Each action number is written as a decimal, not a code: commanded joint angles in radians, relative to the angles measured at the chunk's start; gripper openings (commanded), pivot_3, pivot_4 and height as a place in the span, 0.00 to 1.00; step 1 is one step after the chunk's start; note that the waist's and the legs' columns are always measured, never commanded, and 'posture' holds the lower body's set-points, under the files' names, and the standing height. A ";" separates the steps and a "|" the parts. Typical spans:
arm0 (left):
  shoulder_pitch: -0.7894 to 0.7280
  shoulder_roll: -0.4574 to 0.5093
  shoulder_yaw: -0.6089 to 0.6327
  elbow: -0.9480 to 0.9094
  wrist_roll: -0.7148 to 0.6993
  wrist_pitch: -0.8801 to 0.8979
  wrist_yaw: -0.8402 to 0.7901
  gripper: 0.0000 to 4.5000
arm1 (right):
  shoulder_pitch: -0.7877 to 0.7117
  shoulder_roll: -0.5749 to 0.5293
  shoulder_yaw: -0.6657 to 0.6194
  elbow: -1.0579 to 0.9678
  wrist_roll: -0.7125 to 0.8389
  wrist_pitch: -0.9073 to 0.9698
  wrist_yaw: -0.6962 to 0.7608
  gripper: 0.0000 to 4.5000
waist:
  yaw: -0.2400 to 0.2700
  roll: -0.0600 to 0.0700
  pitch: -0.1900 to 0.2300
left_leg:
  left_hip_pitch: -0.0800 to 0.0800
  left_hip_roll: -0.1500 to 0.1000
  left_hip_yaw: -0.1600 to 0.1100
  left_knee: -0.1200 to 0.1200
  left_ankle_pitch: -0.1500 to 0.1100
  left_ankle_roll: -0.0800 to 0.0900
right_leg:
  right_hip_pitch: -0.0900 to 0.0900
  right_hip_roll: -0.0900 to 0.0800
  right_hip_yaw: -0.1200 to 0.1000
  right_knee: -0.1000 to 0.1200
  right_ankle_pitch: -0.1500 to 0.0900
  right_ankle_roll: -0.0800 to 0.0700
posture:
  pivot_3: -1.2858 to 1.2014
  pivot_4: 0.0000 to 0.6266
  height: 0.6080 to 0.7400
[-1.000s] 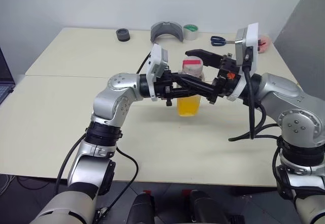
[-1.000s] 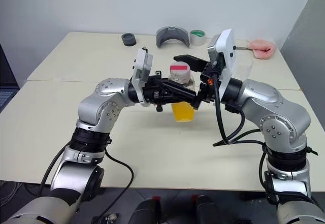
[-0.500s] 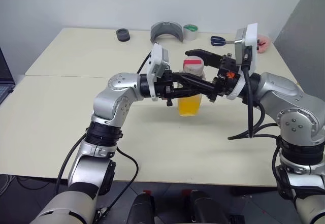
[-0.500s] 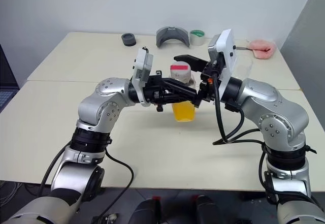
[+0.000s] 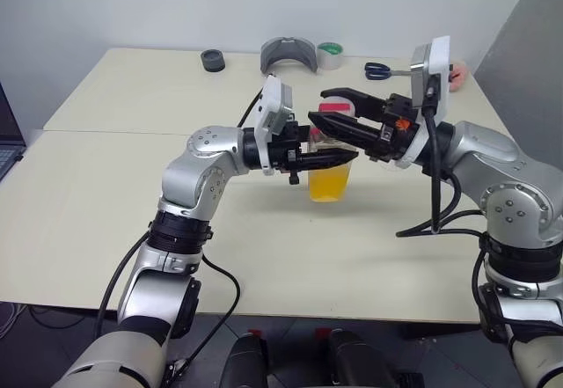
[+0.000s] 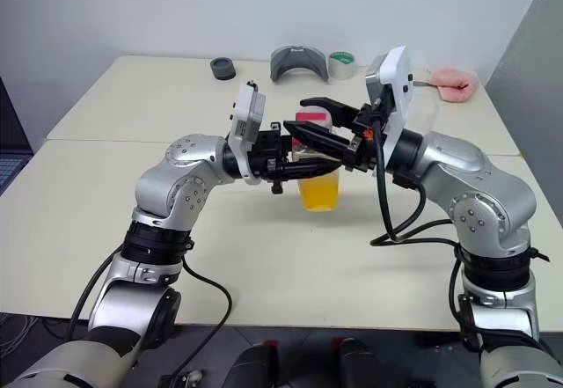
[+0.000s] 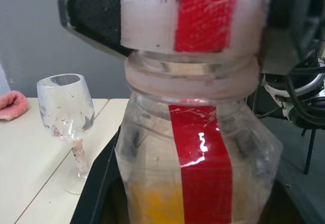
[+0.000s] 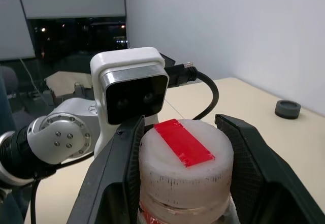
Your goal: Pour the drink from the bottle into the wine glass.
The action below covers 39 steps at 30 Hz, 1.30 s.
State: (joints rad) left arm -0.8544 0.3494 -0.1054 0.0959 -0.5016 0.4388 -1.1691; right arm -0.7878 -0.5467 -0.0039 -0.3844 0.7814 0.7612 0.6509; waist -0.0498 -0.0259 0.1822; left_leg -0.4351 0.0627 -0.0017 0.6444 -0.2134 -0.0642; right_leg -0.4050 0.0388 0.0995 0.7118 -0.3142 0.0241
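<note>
Right gripper (image 8: 183, 148) fingers narrower around bottle (image 7: 198, 148) cap (image 8: 185, 158).

The bottle (image 5: 330, 164) is held upright above the middle of the table (image 5: 114, 186), with the drink (image 5: 328, 181) in its lower part and the cap (image 8: 184, 155) on top. The left gripper (image 5: 339, 155) is brought in from the left at the bottle's body; the right gripper (image 5: 327, 106) is brought in from the right, 1 finger on each side of the cap. The glass (image 7: 68, 120) is seen upright on the table beyond the bottle in the left wrist view, beside a cloth (image 7: 11, 104). Along the table's far edge, left to right, are found a puck (image 5: 213, 59), a curved part (image 5: 288, 54), a tape roll (image 5: 331, 54) and scissors (image 5: 380, 70).
</note>
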 commanded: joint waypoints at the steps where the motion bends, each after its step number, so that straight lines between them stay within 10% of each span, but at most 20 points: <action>1: 0.001 0.004 0.007 -0.038 -0.011 -0.017 -0.012 0.39 | -0.061 -0.059 -0.017 0.012 -0.074 -0.094 0.084 0.42 | 0.000 0.000 0.000 | 0.000 0.000 0.000 0.000 0.000 0.000 | 0.000 0.000 0.000 0.000 0.000 0.000 | 0.52 0.24 1.00; 12: -0.002 -0.003 0.004 -0.033 -0.013 -0.026 -0.009 0.39 | -0.119 -0.012 -0.144 0.112 0.190 0.143 -0.021 0.42 | -0.001 0.000 0.000 | 0.000 0.000 0.000 0.000 0.000 0.000 | 0.000 0.000 0.000 0.000 0.000 0.000 | 0.52 0.24 1.00; 32: -0.018 -0.012 0.005 -0.018 -0.006 -0.032 -0.009 0.39 | -0.103 -0.026 -0.063 0.074 0.012 -0.002 0.057 0.42 | -0.001 0.000 0.000 | 0.000 0.000 0.000 0.000 0.000 0.000 | 0.000 0.000 0.000 0.000 0.000 0.000 | 0.52 0.24 1.00; 39: -0.017 -0.013 0.005 -0.019 -0.007 -0.034 -0.002 0.39 | -0.103 -0.017 -0.062 0.069 0.016 0.002 0.050 0.94 | -0.001 0.000 0.000 | 0.000 0.000 0.000 0.000 0.000 0.000 | 0.000 0.000 0.000 0.000 0.000 0.000 | 0.52 0.24 1.00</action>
State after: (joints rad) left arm -0.8579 0.3430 -0.1130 0.0959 -0.5020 0.4235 -1.1693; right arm -0.8755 -0.5660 -0.0322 -0.2976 0.7989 0.7816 0.7071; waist -0.0504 -0.0259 0.1822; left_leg -0.4350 0.0629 -0.0016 0.6445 -0.2133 -0.0641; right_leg -0.4050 0.0386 0.0997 0.7121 -0.3141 0.0240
